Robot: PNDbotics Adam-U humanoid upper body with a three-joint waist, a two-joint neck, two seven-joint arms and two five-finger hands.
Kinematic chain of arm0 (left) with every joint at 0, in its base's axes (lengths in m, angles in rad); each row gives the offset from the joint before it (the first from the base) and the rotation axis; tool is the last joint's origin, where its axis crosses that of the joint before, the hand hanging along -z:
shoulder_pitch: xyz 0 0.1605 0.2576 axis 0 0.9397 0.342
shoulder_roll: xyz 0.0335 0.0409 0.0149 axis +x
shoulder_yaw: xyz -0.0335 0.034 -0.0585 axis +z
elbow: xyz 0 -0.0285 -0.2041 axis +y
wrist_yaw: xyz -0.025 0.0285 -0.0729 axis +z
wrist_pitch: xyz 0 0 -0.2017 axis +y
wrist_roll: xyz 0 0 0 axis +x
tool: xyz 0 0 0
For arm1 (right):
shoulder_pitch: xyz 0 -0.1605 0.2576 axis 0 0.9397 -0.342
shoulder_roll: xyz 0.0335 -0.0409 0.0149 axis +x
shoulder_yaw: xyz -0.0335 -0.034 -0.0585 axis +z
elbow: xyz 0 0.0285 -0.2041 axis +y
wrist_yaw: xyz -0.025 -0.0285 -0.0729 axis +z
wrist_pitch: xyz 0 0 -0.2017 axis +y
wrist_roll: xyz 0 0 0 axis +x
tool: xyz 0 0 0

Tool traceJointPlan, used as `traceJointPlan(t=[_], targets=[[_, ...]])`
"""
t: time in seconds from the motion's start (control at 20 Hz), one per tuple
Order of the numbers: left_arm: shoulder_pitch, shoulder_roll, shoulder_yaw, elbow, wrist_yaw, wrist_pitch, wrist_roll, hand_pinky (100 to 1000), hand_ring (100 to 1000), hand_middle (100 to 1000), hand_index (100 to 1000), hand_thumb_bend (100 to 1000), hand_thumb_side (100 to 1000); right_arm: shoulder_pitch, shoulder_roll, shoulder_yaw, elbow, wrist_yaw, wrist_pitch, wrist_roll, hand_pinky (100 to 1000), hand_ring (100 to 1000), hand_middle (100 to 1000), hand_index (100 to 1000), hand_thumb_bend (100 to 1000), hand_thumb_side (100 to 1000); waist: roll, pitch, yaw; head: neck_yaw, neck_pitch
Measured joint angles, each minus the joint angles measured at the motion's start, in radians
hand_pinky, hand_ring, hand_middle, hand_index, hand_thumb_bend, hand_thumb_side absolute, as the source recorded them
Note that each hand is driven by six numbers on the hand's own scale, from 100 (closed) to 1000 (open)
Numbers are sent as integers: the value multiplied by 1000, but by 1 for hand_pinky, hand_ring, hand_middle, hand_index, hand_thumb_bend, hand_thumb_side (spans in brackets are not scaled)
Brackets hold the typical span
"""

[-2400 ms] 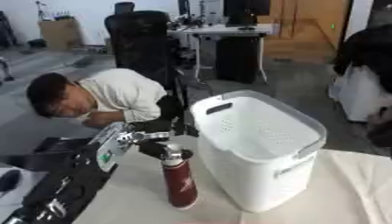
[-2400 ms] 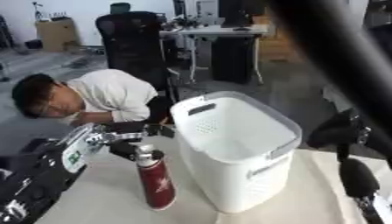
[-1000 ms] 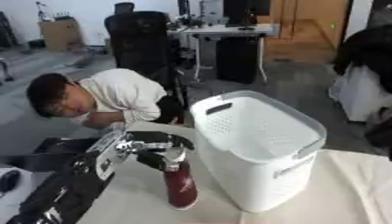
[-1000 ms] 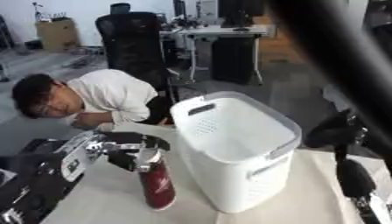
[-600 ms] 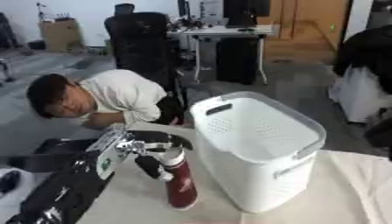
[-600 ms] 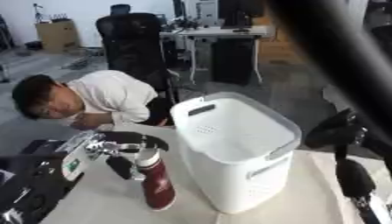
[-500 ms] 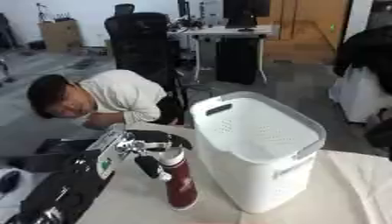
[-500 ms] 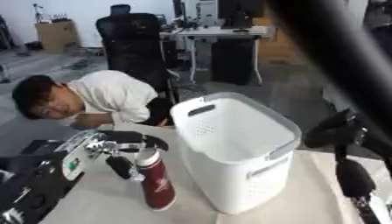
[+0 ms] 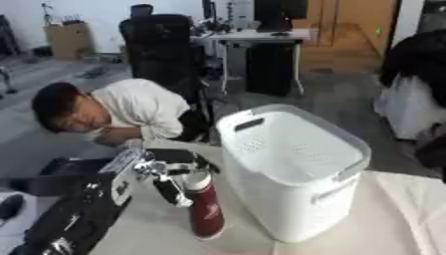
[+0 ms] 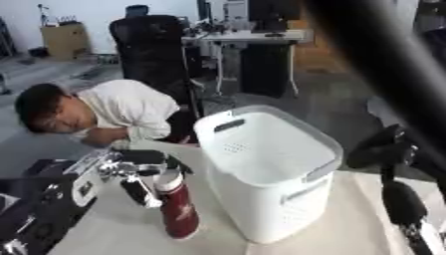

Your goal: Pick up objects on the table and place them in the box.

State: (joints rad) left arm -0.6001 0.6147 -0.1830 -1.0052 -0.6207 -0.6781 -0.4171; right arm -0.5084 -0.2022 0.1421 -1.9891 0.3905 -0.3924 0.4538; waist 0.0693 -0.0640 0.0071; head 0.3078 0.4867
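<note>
So, quick status from my end
left hand (image 9: 170, 172): wrapped round the dark red bottle's (image 9: 206, 216) top
bottle: upright on table (image 9: 148, 234), just left of the white basket (image 9: 292, 169)
right hand (image 10: 396, 199): can't tell its fingers

Bottle (image 9: 206, 211) top visible at left hand (image 9: 174, 172), right hand's fingers indistinct

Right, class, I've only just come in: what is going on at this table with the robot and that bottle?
The robot's left hand is at the top of a dark red bottle, fingers curled round its neck. The bottle stands upright on the table, just left of a white basket, so nothing has gone into the basket that can be seen. The right hand shows at the right edge of the right eye view, away from both.
</note>
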Motion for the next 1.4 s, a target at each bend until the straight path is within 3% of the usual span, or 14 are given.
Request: traceJointPlan(t=[0.05, 0.1, 0.15, 0.35, 0.55, 0.6, 0.65, 1.15, 1.4], targets=[[1, -7, 0, 13, 2, -25, 37, 100, 100, 143, 187, 100, 417, 0, 0, 0, 0, 0, 0, 0, 306, 604, 598, 694, 100, 927, 0, 0, 0, 0, 0], [2, -16, 0, 25, 2, -46, 72, 100, 100, 156, 189, 100, 437, -1, 0, 0, 0, 0, 0, -1, 306, 604, 598, 694, 100, 927, 0, 1, -1, 0, 0], [4, -24, 1, 37, 1, -64, 107, 100, 100, 100, 181, 100, 314, -3, 0, 0, 0, 0, 0, -1, 306, 604, 598, 694, 100, 927, 0, 1, -2, 0, 0], [9, -38, 6, 76, -2, -94, 199, 100, 100, 100, 188, 100, 277, -4, 0, 0, 0, 0, 0, -1, 305, 604, 598, 694, 100, 927, 0, 1, -2, 0, -1], [4, -32, 6, 84, 65, -68, 178, 100, 100, 100, 185, 100, 262, -4, 0, 0, 0, 0, 0, -1, 307, 605, 598, 694, 100, 924, 0, 0, -2, 0, 0], [4, -28, 6, 83, 93, -58, 164, 100, 100, 100, 186, 100, 100, -4, 0, 0, 0, 0, 0, -2, 307, 605, 598, 693, 100, 920, 0, 0, -2, 0, 0], [3, -24, 6, 79, 123, -46, 149, 100, 100, 100, 186, 100, 269, -4, 0, 0, 0, 0, -1, -2, 307, 604, 598, 693, 100, 923, 0, 0, -2, 0, 0], [-37, 58, -1, -20, 432, 120, -20, 100, 100, 100, 195, 100, 318, -3, 0, 0, 0, 0, -4, -5, 306, 605, 598, 693, 100, 923, 3, -1, 0, 0, 0], [-97, 111, -11, -51, 543, 190, -94, 100, 100, 100, 188, 100, 275, -3, 0, 0, 0, -1, -4, -5, 306, 605, 597, 693, 100, 925, 9, -2, 0, 0, 0]])
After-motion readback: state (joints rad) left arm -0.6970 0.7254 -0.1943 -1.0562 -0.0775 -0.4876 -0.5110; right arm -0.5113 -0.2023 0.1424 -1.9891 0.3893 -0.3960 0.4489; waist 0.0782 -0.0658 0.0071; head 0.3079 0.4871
